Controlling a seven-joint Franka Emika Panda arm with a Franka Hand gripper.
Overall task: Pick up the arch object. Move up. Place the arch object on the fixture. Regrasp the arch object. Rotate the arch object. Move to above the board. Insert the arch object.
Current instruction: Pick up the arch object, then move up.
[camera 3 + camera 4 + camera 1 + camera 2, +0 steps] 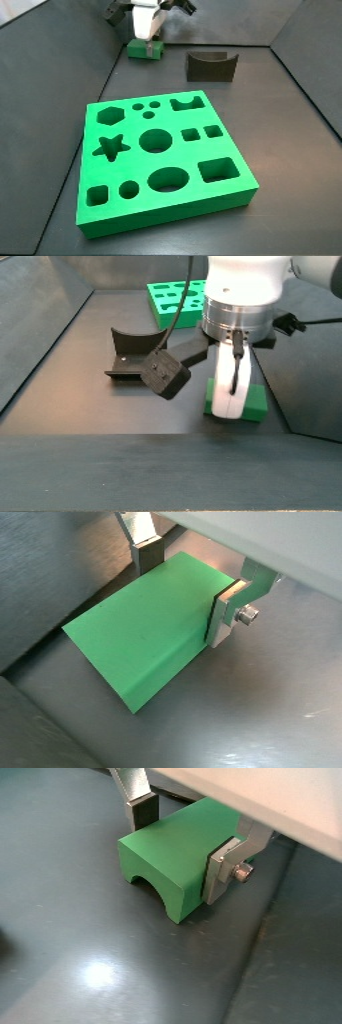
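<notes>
The arch object is a small green block with a curved cut-out in one end, lying on the dark floor. It also shows in a wrist view and in both side views. My gripper is lowered over it with one silver finger against each long side, shut on the block, as the wrist view also shows. The fixture, a dark block with a U-shaped dip, stands beside it with nothing on it. The board is a large green slab with shaped holes, nearer the front.
Dark walls close in the floor on all sides, and one runs close behind the arch object. In a side view the fixture sits left of the gripper, and the board lies behind it. A black part on the wrist hangs near the fixture.
</notes>
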